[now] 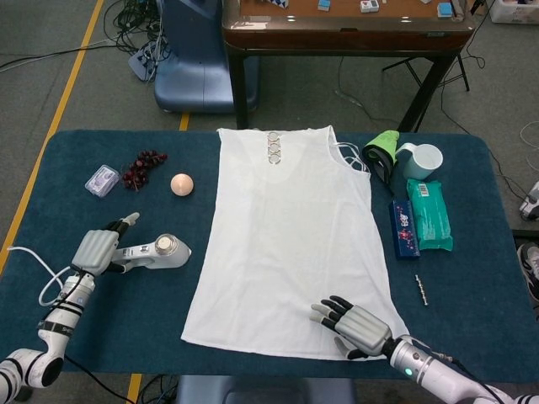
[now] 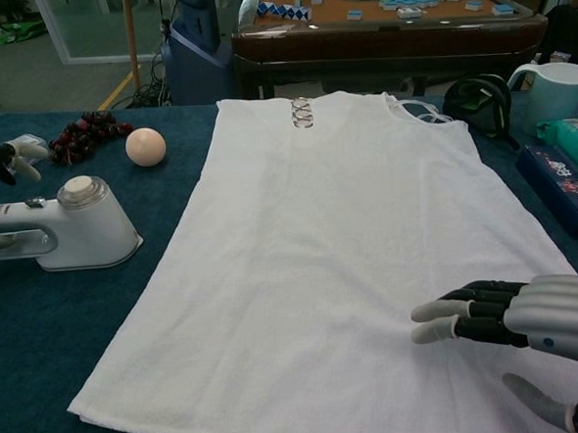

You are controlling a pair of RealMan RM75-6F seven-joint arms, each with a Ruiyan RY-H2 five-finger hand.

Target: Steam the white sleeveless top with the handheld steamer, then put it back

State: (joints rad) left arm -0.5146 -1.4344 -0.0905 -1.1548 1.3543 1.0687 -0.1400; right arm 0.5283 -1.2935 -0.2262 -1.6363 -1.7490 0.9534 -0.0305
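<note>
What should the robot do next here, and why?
Probably draw the left hand clear: the white handheld steamer stands on the blue table beside the white sleeveless top, and the hand's fingers look spread off its handle.

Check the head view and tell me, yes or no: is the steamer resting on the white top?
No, the handheld steamer sits on the bare blue table left of the white sleeveless top, apart from its edge.
</note>
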